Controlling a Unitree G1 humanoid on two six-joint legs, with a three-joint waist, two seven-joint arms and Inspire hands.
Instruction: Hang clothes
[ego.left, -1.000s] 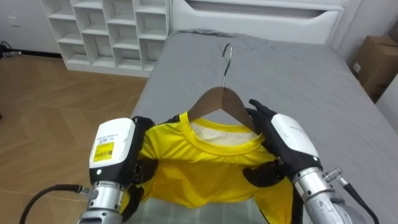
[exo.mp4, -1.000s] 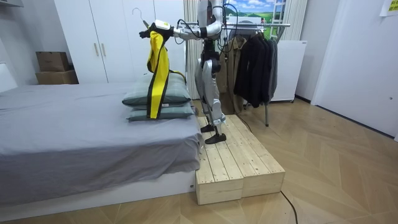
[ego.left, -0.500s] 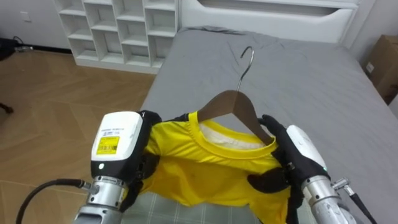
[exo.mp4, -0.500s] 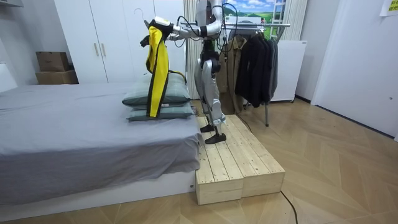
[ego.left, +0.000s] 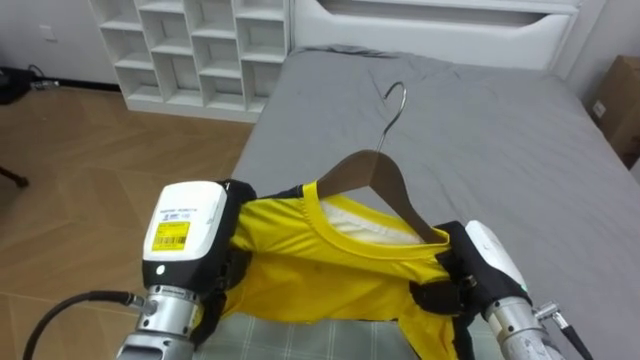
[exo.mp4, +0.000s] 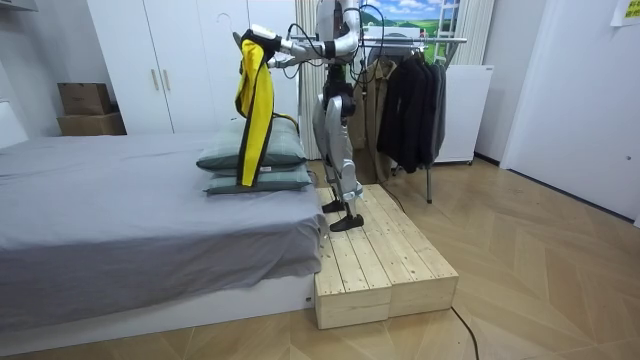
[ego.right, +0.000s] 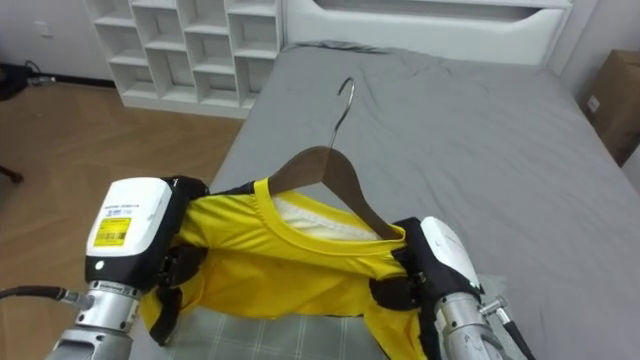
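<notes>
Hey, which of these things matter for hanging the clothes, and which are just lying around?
For the job: shirt, hanger, left hand and right hand gripping the shirt, rack.
Lying about: bed, pillows, shelf, box, platform.

Looks like a bedroom in a home. Shown by a wide bed (exo.mp4: 120, 200) under a grey sheet, with a white headboard (ego.left: 430, 25) and two grey pillows (exo.mp4: 255, 160) stacked at one end. Backed up by a white wardrobe (exo.mp4: 170, 70) with tall doors, a white cube shelf (ego.left: 190, 50) along the wall, a rail of dark clothes (exo.mp4: 410, 95) on hangers, cardboard boxes (exo.mp4: 85, 108) in a corner and herringbone wood flooring (exo.mp4: 540, 280).
</notes>
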